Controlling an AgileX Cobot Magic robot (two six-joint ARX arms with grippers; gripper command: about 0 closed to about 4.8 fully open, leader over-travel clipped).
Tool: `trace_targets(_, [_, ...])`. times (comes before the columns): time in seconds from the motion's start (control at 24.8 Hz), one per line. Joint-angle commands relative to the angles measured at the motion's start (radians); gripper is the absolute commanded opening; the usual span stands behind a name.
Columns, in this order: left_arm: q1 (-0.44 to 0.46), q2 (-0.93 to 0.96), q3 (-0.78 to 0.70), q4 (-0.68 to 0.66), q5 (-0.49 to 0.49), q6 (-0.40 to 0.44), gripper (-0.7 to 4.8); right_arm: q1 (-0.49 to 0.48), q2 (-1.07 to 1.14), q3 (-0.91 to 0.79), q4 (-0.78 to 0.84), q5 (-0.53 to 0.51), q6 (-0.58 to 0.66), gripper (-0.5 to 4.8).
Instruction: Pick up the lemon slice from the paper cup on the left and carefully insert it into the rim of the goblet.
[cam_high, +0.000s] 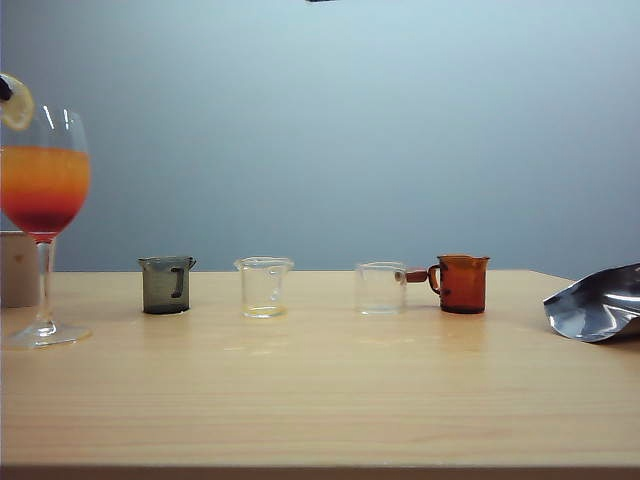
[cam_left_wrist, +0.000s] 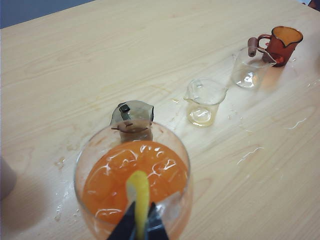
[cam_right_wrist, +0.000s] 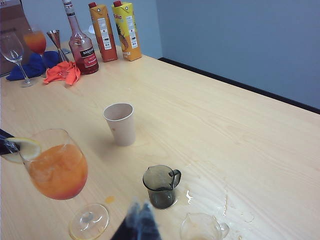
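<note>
The goblet (cam_high: 45, 180), a tall stemmed glass of orange-to-red drink, stands at the table's left end. At its rim is the pale-yellow lemon slice (cam_high: 17, 104), seen edge-on in the left wrist view (cam_left_wrist: 139, 192). My left gripper (cam_left_wrist: 140, 214) is shut on the lemon slice at the near side of the goblet (cam_left_wrist: 82, 165). I cannot tell whether the slice is seated on the rim. The beige paper cup (cam_right_wrist: 120, 124) stands upright behind the goblet (cam_right_wrist: 56, 172). My right gripper (cam_right_wrist: 140, 212) is shut on nothing, high over the table well to the right of the goblet.
A grey beaker (cam_high: 166, 284), two clear beakers (cam_high: 264, 286) (cam_high: 380, 287) and an amber handled beaker (cam_high: 462, 283) stand in a row. A silver pouch (cam_high: 598, 302) lies far right. Juice cartons (cam_right_wrist: 126, 30), a bottle (cam_right_wrist: 82, 47), cloths and glasses crowd the far end. Spilt drops wet the wood.
</note>
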Motion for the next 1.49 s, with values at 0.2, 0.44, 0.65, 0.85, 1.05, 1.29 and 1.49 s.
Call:
trace_targets(0.2, [-0.002, -0.004, 0.001, -0.015, -0.015, 0.002, -0.06, 0.000, -0.003, 0.002, 0.010, -0.006, -0.003, -0.09])
trace_targets(0.44, [-0.003, -0.003, 0.000, -0.015, -0.015, 0.001, -0.06, 0.001, -0.003, 0.002, 0.009, -0.006, -0.003, -0.09])
trace_targets(0.65, [-0.003, -0.003, 0.000, -0.015, -0.017, -0.002, -0.06, 0.000, -0.003, 0.002, 0.009, -0.006, -0.003, -0.09])
trace_targets(0.85, [-0.010, -0.003, -0.005, -0.018, -0.017, -0.010, -0.06, 0.000, -0.003, 0.002, 0.009, -0.006, -0.003, -0.09])
trace_targets(1.05, [-0.017, -0.003, -0.014, -0.008, -0.017, -0.010, -0.06, 0.001, -0.003, 0.002, 0.009, -0.006, -0.003, -0.09])
trace_targets(1.29, [-0.016, -0.003, -0.014, -0.001, -0.018, -0.010, 0.39, 0.001, -0.003, 0.002, 0.007, -0.006, -0.003, -0.09])
trace_targets(1.49, [-0.016, -0.006, -0.013, 0.000, -0.017, -0.011, 1.64, 0.001, -0.003, 0.002, 0.006, -0.006, -0.003, -0.09])
